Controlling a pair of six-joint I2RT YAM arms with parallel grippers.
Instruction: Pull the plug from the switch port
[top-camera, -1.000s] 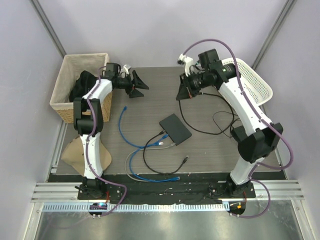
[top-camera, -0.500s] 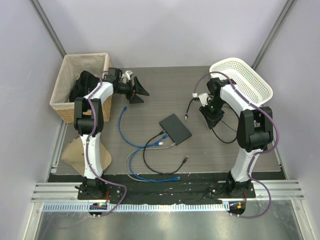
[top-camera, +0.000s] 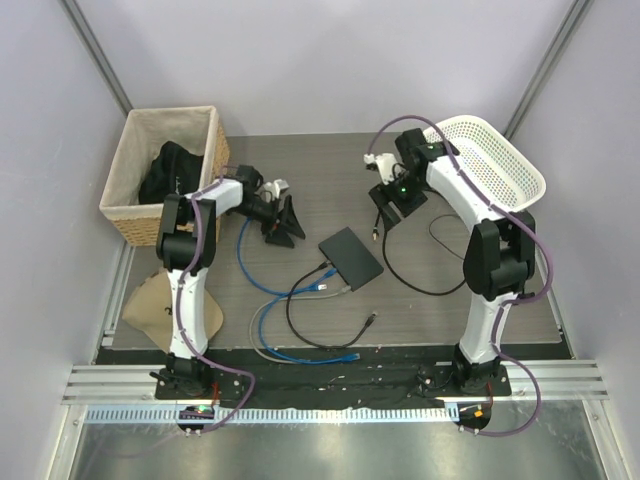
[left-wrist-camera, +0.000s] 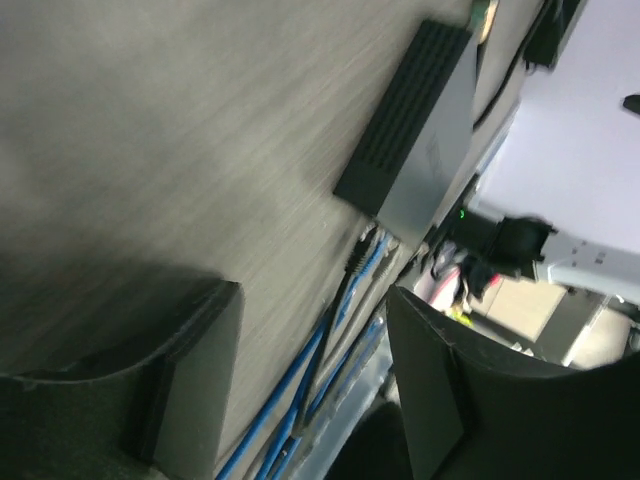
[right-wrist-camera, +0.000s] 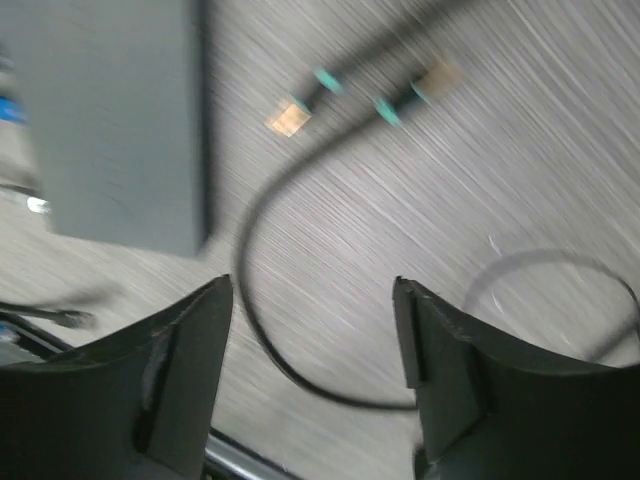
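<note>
Top camera looks down over the whole table (top-camera: 420, 310); both close, low wrist cameras share the switch (top-camera: 351, 258).

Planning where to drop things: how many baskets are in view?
2: a wicker basket at the far left, a white plastic basket at the far right. None appears hidden.

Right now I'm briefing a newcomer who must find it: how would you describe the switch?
At the middle of the dark table lies the switch: a flat black rectangle set at an angle. It is the only box there, with blue and black cables meeting its near-left edge.
</note>
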